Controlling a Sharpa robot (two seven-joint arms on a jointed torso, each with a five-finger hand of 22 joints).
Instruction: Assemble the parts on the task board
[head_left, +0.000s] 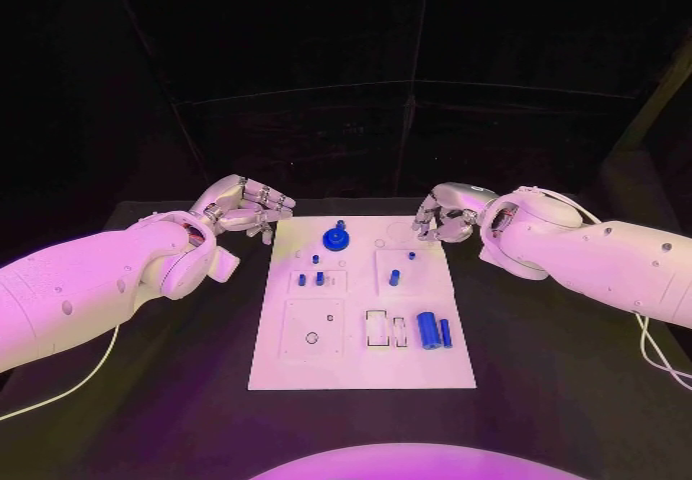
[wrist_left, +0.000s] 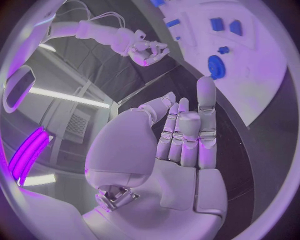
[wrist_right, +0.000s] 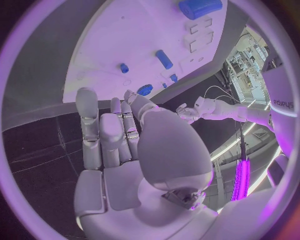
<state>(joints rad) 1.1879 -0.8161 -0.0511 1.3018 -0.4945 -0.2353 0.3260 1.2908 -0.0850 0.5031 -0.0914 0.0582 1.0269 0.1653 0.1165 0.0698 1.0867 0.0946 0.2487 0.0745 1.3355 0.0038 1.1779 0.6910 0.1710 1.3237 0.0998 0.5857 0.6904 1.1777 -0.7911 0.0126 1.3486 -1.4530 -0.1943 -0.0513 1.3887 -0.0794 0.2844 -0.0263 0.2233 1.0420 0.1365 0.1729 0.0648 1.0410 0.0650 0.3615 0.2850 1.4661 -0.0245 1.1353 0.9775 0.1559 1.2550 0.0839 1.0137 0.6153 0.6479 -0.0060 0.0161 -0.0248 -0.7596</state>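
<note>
The white task board (head_left: 361, 355) lies in the middle of the black table. At its far end a round blue part with a knob (head_left: 336, 237) stands in it. Small blue pegs (head_left: 310, 280) sit mid-board, and a thick blue cylinder (head_left: 427, 330) lies beside a thinner one (head_left: 446, 333) at the near right. My left hand (head_left: 245, 208) hovers off the board's far left corner, fingers loosely bent, holding nothing. My right hand (head_left: 444, 218) hovers at the far right corner, also without anything in it. The left wrist view shows the left hand (wrist_left: 181, 145), the round part (wrist_left: 216, 66) and the board (wrist_left: 262, 75).
Bare black table surrounds the board on all sides. The right wrist view shows my right hand (wrist_right: 125, 150) over the table beside the board (wrist_right: 119, 35), with the thick cylinder (wrist_right: 199, 7) and a peg (wrist_right: 164, 59) on it.
</note>
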